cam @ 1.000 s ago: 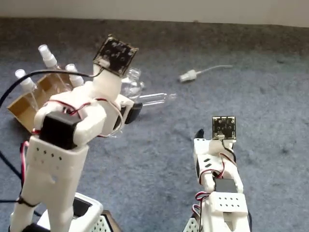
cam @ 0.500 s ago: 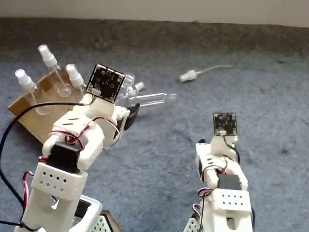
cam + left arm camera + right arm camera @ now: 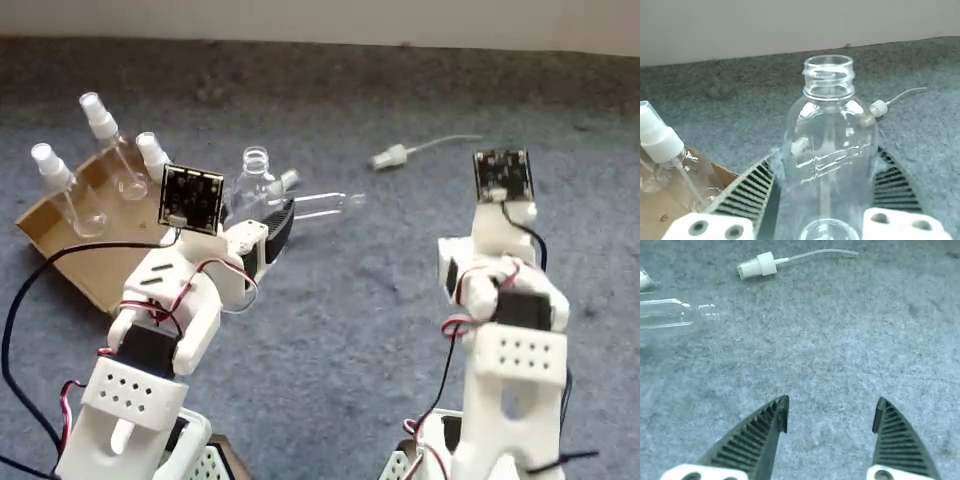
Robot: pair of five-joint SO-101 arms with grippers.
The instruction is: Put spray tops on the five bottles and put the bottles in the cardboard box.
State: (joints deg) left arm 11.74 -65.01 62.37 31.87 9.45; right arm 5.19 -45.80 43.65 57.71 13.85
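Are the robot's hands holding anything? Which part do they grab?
The left gripper holds the uncapped clear bottle by its wide body, squeezed from both sides. The right gripper is open and holds nothing.

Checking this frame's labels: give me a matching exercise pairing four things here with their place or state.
1 uncapped bottle
2 loose spray top
3 capped bottles
4 right tool

A open over the carpet
B in the cardboard box
C held in the left tool
D lying on the carpet

Pairs: 1-C, 2-D, 3-B, 4-A
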